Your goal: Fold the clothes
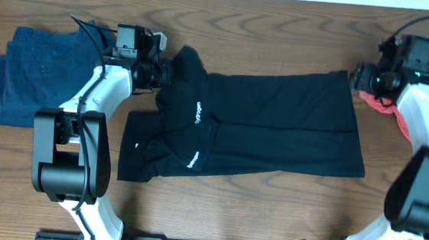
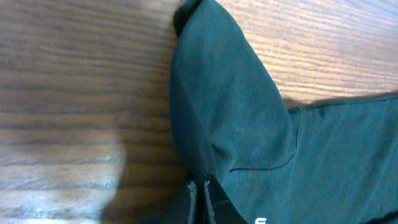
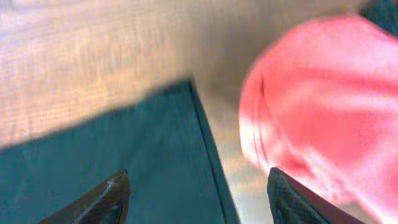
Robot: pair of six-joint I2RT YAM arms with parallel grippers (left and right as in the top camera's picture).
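Observation:
The clothes here are chiefly a pair of black trousers with white print, lying flat across the middle of the table, its two legs side by side, pointing right. My left gripper [image 1: 164, 74] is at the trousers' upper left, where the fabric is bunched into a raised fold [image 2: 236, 112]. In the left wrist view, the left gripper [image 2: 200, 186] has its fingers pressed together on that dark cloth. My right gripper [image 1: 360, 76] hovers over the trousers' top right corner [image 3: 124, 143]. In the right wrist view, the right gripper [image 3: 198, 186] is wide open and holds nothing.
A folded dark blue garment [image 1: 38, 68] lies at the far left behind the left arm. A pink-red garment [image 1: 384, 106] sits by the right arm, close to the right gripper's outer finger [image 3: 298, 199]. Bare wood lies along the front and back edges.

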